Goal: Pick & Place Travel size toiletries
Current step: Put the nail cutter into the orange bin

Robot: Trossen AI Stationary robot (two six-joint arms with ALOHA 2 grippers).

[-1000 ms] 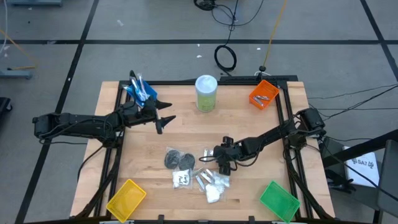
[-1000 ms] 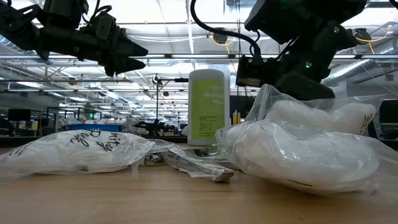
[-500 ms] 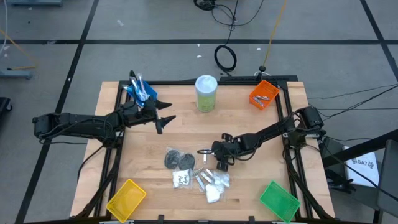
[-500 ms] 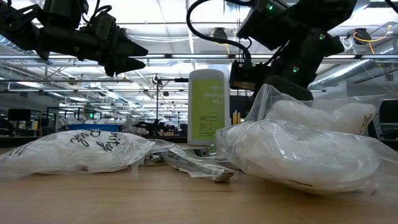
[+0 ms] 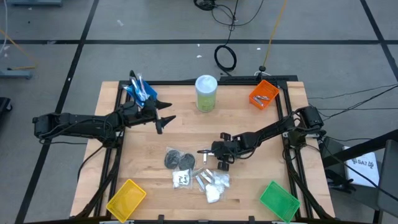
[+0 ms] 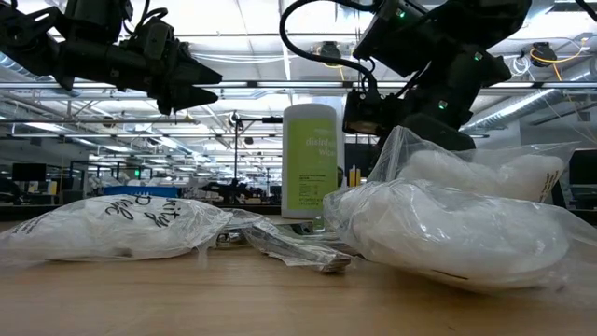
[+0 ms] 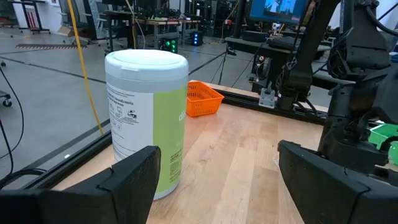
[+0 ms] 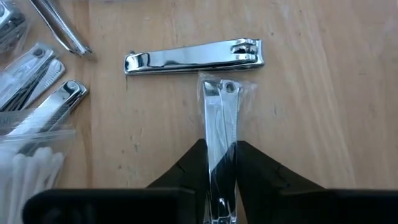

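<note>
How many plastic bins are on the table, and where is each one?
4, one at each corner in the high view: blue bin far left, orange bin far right, yellow bin near left, green bin near right. None looks hidden.

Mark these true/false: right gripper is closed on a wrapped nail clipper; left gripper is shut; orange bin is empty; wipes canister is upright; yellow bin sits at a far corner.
1. The right gripper is closed on a wrapped nail clipper. True.
2. The left gripper is shut. False: its fingers stand wide apart, holding nothing.
3. The orange bin is empty. False: silver items lie in it.
4. The wipes canister stands upright. True.
5. The yellow bin sits at a far corner. False: it is at the near left corner.
</note>
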